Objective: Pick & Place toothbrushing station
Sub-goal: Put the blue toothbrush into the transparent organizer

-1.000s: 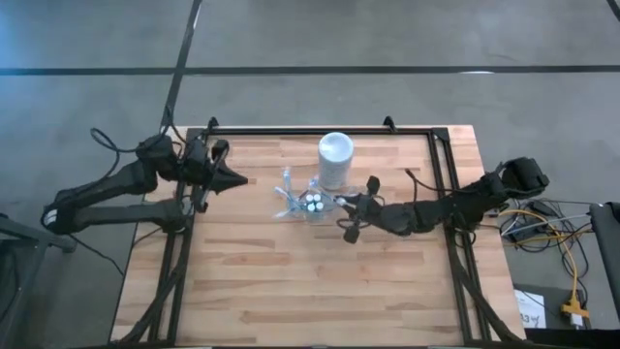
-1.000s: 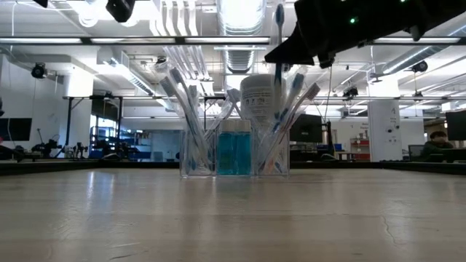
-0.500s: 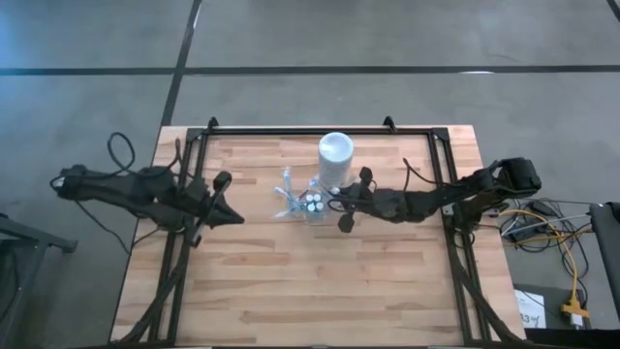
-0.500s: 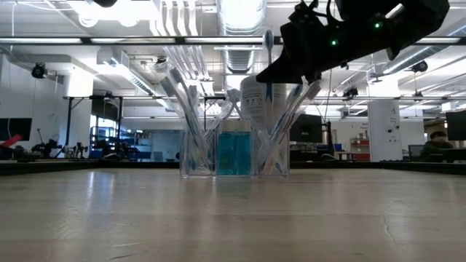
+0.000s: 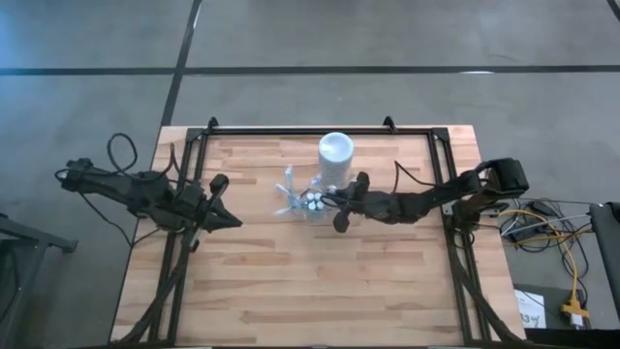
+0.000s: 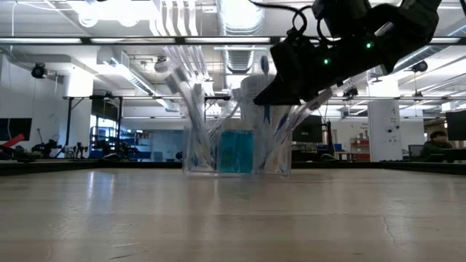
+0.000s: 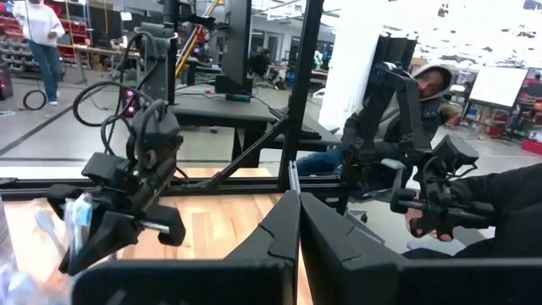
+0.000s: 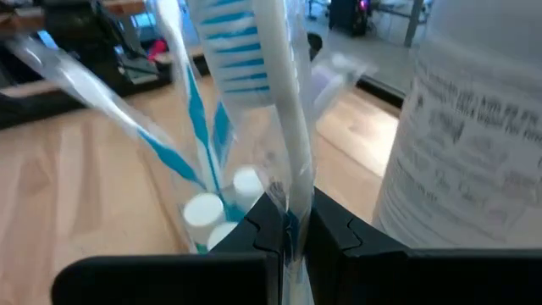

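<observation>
Clear holder (image 5: pixel 305 204) w/ blue-white toothbrushes (image 5: pixel 287 190) leaning out, white-capped tubes (image 5: pixel 316 203) upright inside; white cup (image 5: pixel 335 157) at holder's 1 o'clock.

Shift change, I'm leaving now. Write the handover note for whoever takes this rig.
Right gripper: fingers shut on a toothbrush, low over the clear holder.
Left gripper: shut, empty, near the table's left edge.
Holder mid-table holds toothbrushes and teal tubes; white cup just behind.
Done: several brushes and tubes in place.
Left: seat and release this brush.
</observation>
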### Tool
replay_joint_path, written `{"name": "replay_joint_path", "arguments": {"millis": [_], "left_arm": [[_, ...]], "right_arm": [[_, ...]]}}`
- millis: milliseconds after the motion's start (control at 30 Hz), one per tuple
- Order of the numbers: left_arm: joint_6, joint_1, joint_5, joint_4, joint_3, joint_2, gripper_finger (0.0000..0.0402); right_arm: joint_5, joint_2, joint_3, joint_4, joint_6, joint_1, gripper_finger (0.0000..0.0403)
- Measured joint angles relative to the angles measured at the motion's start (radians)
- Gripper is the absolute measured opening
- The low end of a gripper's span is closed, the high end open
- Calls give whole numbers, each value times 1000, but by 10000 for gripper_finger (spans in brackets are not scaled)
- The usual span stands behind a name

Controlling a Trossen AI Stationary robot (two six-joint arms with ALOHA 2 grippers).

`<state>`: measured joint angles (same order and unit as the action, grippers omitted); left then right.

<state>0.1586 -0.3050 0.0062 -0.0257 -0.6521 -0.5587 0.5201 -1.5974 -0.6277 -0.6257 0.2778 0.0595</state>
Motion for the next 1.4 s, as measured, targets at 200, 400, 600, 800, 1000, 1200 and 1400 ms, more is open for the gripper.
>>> {"name": "replay_joint_path", "arguments": {"millis": [200, 400, 600, 800, 1000, 1200, 1400], "left_arm": [[-4, 0, 0, -1, 0, 0, 12], [-17, 0, 0, -1, 0, 0, 12], [-29, 0, 0, -2, 1, -1, 12], [-32, 0, -1, -2, 2, -1, 12], [-38, 0, -1, -4, 2, 0, 12], [-54, 1, -1, -6, 2, 0, 12], [-55, 1, 0, -8, 2, 2, 12]], "right_arm": [[2, -69, 0, -62, 0, -7, 15], [2, -83, -3, -77, -4, -8, 15], [-1, -76, -3, -66, -2, -8, 51], [-28, -57, -1, -55, 3, -9, 119], [-36, 17, -18, -46, -14, -6, 176], [-35, 96, -96, 56, -76, -3, 202], [-25, 189, -231, 341, -102, 2, 202]]}}
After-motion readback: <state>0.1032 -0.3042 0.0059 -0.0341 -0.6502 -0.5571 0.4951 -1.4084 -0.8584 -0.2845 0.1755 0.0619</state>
